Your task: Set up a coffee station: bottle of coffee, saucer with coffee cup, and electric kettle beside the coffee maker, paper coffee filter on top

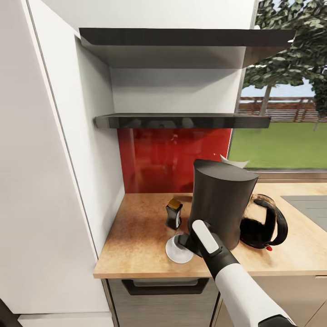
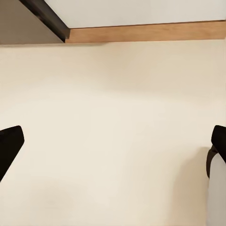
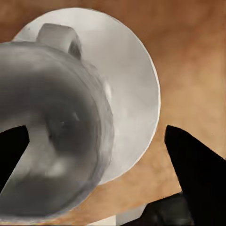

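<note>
Coffee maker (image 1: 218, 206): tall dark-grey rounded body, long axis upright, flat top slanting, standing on the kitchen countertop (image 1: 136, 245) toward its near edge. A white pointed bit of the paper coffee filter (image 1: 234, 162) shows at the far side of its top.

Bottle of coffee (image 1: 174, 214): small dark jar, upright, brown lid, just left of the coffee maker; label too small to read.

Electric kettle (image 1: 263, 222): clear glass dome, black handle, upright, touching or just beside the coffee maker on its right.

Saucer (image 1: 178, 250): flat round white plate, near the counter's front edge, left of the coffee maker's base. In the right wrist view the saucer (image 3: 132, 89) lies flat on wood grain with the coffee cup (image 3: 52, 127) over it, mouth toward the camera, handle pointing away from the fingers.

Right gripper (image 1: 184, 240): fingers (image 3: 197, 165) spread, the left one over the cup's mouth, the right one out beyond the saucer's edge; contact cannot be told.

Left gripper (image 2: 113, 150): spread apart, facing a plain cream surface.

Kitchen shelf (image 1: 181, 121): thin black board on the wall above the red backsplash (image 1: 172, 159).
</note>
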Controlling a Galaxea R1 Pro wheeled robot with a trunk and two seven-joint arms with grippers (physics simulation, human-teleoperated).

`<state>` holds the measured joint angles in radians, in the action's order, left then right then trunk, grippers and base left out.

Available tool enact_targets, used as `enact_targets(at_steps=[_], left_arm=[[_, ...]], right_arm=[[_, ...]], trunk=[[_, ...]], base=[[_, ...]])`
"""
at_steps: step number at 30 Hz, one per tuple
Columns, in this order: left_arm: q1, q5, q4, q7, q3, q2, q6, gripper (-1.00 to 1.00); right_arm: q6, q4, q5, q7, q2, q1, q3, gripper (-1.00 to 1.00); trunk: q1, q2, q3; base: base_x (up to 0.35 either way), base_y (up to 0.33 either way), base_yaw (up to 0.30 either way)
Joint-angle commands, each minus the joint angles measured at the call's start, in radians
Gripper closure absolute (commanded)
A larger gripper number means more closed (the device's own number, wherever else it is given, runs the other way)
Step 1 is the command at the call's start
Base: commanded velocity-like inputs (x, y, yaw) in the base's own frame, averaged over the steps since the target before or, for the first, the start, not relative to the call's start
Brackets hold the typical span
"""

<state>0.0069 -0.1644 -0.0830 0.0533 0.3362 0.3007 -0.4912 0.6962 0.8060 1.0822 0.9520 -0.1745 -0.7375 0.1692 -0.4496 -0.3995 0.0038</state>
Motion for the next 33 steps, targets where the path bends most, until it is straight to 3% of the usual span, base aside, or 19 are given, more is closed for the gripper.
enact_targets(at_steps=[1, 22, 33], left_arm=[[0.001, -0.007, -0.001, 0.005, 0.009, 0.000, -0.002, -1.00], [0.001, -0.007, -0.001, 0.005, 0.009, 0.000, -0.002, -1.00], [0.001, -0.007, -0.003, 0.005, 0.007, -0.002, -0.003, -1.00]], right_arm=[[0.003, 0.000, 0.005, 0.007, 0.000, 0.000, 0.001, -1.00], [0.003, 0.009, 0.007, 0.007, 0.000, 0.000, 0.001, -1.00], [0.005, 0.152, 0.009, 0.028, 0.000, 0.000, 0.003, -1.00]], trunk=[[0.000, -0.001, 0.000], [0.000, -0.001, 0.000], [0.000, -0.001, 0.000]], base=[[0.000, 0.000, 0.000], [0.000, 0.000, 0.000], [0.000, 0.000, 0.000]])
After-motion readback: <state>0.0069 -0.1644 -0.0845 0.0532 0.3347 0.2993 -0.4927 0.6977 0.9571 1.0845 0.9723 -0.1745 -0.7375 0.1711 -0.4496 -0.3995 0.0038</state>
